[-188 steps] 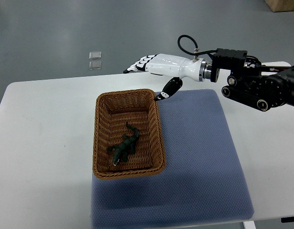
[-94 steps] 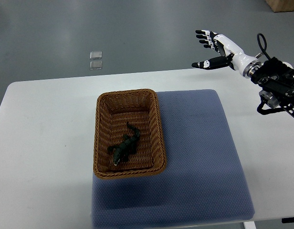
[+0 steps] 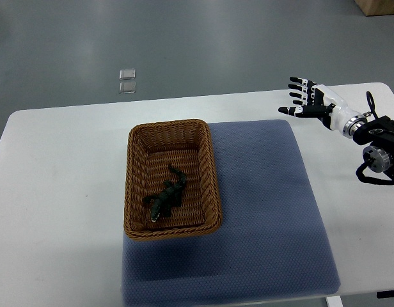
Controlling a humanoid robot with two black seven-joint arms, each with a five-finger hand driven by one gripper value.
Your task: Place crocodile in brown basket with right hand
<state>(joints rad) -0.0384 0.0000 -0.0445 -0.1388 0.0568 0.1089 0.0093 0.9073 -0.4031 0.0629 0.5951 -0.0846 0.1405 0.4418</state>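
While the white-and-black right robot hand (image 3: 312,101) hangs above the far right part of the white table (image 3: 56,192), its fingers (image 3: 303,88) are spread apart and hold nothing. The dark green toy crocodile (image 3: 166,199) lies inside the brown woven rectangular basket (image 3: 129,185), on its floor, toward the near end. The basket sits on the left edge of the blue textured mat (image 3: 267,211), well apart from the hand.

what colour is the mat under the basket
Blue-grey mat with a fine dotted texture, top view.
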